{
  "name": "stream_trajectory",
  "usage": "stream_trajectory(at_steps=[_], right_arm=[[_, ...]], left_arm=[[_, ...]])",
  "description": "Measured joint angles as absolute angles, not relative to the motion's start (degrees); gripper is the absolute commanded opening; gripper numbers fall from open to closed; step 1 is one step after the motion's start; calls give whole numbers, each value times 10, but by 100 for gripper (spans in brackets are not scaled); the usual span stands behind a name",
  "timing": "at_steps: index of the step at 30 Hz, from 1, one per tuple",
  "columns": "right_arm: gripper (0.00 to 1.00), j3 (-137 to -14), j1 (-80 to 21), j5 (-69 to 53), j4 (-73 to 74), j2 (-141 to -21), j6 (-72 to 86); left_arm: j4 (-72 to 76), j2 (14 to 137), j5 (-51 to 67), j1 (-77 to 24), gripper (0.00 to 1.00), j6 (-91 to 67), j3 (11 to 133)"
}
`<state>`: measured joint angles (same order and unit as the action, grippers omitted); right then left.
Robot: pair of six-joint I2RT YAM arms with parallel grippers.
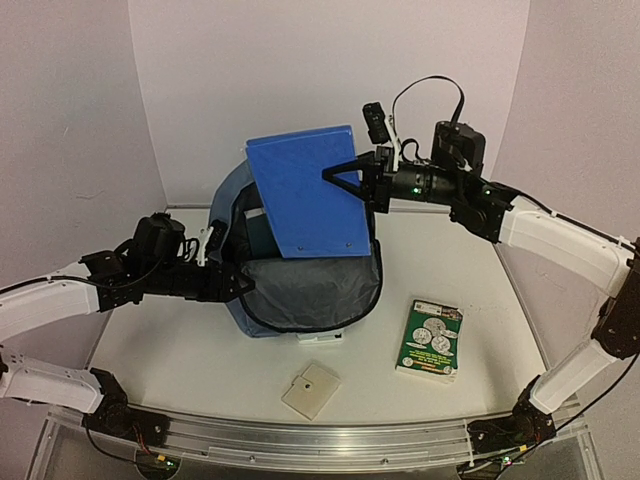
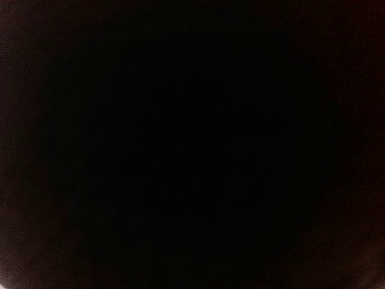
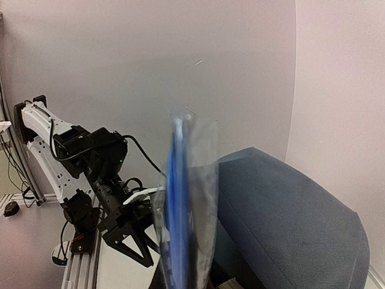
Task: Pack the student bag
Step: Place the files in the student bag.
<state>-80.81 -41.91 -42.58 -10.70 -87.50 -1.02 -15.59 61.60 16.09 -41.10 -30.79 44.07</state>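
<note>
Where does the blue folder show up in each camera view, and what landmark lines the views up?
Top external: blue folder centre, tilted over the open student bag, gripped by the right end effector.
Left wrist: picture all black; not visible.
Right wrist: blue folder edge-on, lower centre.
Shared landmark: student bag, lower right in right wrist view, centre in top external.

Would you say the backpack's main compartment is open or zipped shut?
Open: the student bag gapes, its grey lining showing.
</note>
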Motion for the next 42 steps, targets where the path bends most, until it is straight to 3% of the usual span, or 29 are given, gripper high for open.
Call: stream_trajectory(at_steps=[7, 10, 14, 20, 25, 42], right_arm=[[0, -814, -419, -431, -108, -880, -25], [0, -823, -419, -433, -107, -888, -29], [0, -829, -419, -435, -107, -892, -32], [0, -829, -419, -435, -107, -899, -45], [0, -829, -419, -433, -107, -908, -70], [0, -895, -417, -541, -64, -990, -65]], left_arm=[[-190, 588, 118, -411, 66, -299, 421], [-188, 584, 119, -411, 64, -299, 416], [-151, 602, 141, -411, 48, -301, 415], [-77, 660, 200, -412, 11, -311, 415], [-70, 666, 245, -413, 1, -300, 416], [-175, 614, 313, -413, 0, -269, 435]])
